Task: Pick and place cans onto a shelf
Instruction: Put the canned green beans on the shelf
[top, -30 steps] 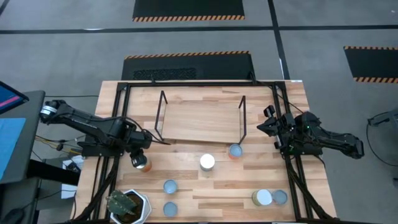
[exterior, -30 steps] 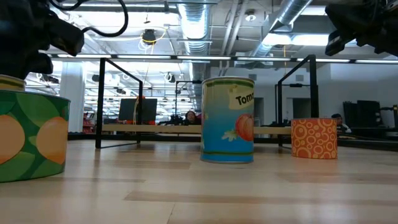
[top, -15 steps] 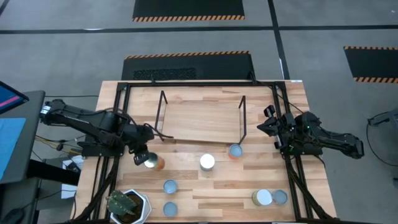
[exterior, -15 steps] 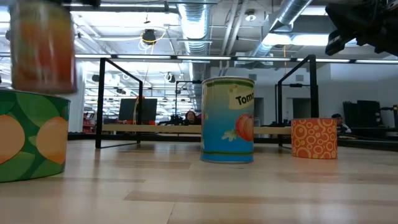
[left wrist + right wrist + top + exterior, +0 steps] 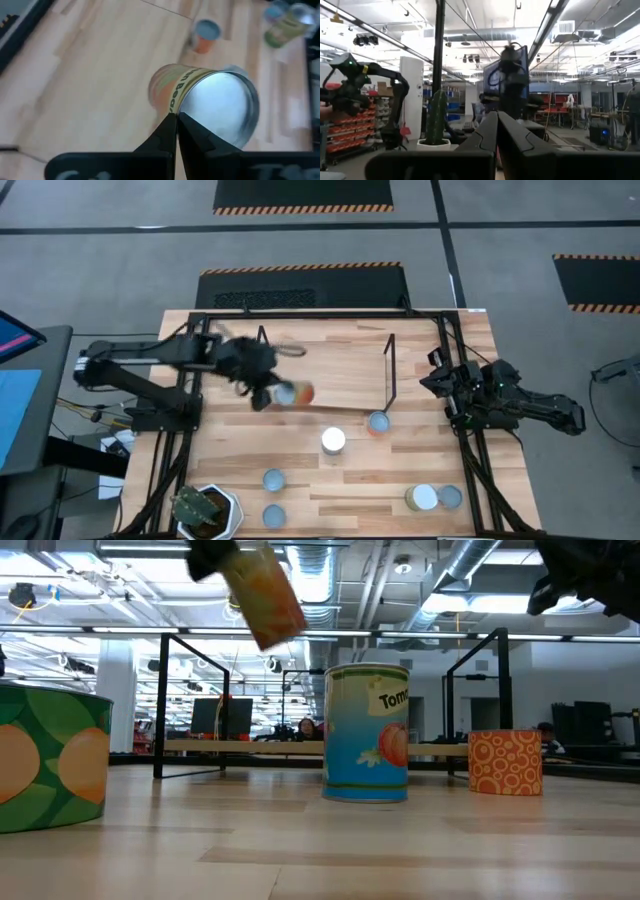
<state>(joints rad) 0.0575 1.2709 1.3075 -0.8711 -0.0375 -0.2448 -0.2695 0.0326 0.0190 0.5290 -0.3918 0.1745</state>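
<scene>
My left gripper (image 5: 266,390) is shut on an orange-sided can (image 5: 298,393) with a silvery top, in the air over the left part of the light-wood shelf (image 5: 330,370). In the low view the can (image 5: 265,592) is tilted, high above the table. My right gripper (image 5: 438,383) is shut and empty at the table's right edge. Other cans stand on their bases on the table: a white-topped one (image 5: 333,441), a blue-topped orange one (image 5: 378,423) and several nearer the front. My left gripper pinches the can at the rim of its silvery top (image 5: 186,111), where its two fingertips (image 5: 169,125) meet. The can is lifted clear of table and shelf. It is tilted, with its orange side (image 5: 167,87) pointing away from the fingers.
Thin black wire frames (image 5: 390,370) stand at the shelf's two short ends. A white pot with a green plant (image 5: 207,510) sits at the near left corner. Two cans (image 5: 424,498) stand near the front right, two (image 5: 273,479) near the front left.
My left gripper has lifted the orange can off the table's left side. It has carried it up, toward the far edge and to the right, over the shelf's left part. The can has tipped from upright to tilted.
</scene>
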